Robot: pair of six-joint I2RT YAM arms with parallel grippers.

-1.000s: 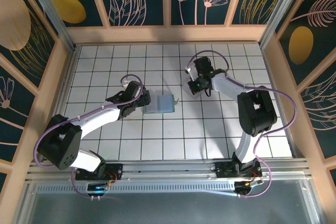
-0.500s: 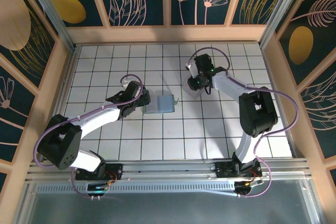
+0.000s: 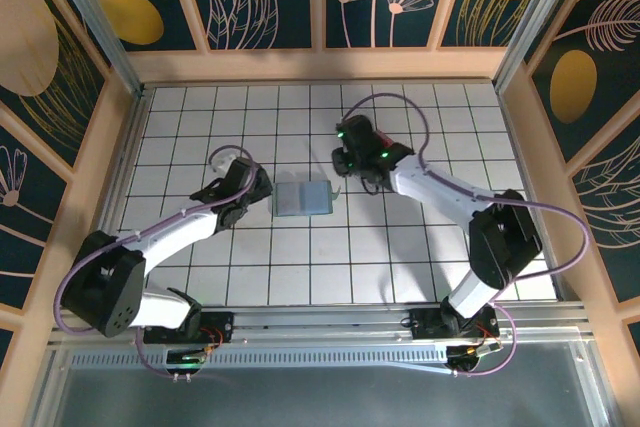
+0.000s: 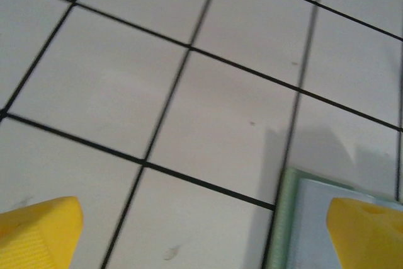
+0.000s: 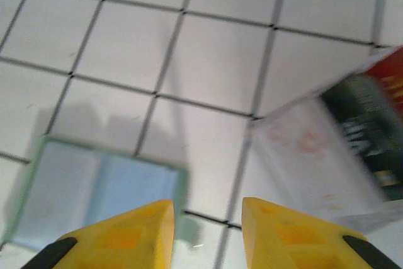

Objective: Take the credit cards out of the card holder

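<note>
We see a white tiled tabletop (image 3: 300, 267) with two arms reaching in from the near edge. The card holder (image 3: 303, 198), a flat grey-blue wallet, lies near the middle between them, and a clear box (image 5: 315, 149) sits nearby on the right arm's side. The left fingers (image 4: 38, 231) are spread wide and empty at the holder's left edge. The right fingers (image 5: 126, 231) hover above its right side, slightly parted, grasping nothing. We judge the holder light, soft and likely to slide. We would pin one panel, then pinch each stiff, slick credit card by an exposed edge.
</note>
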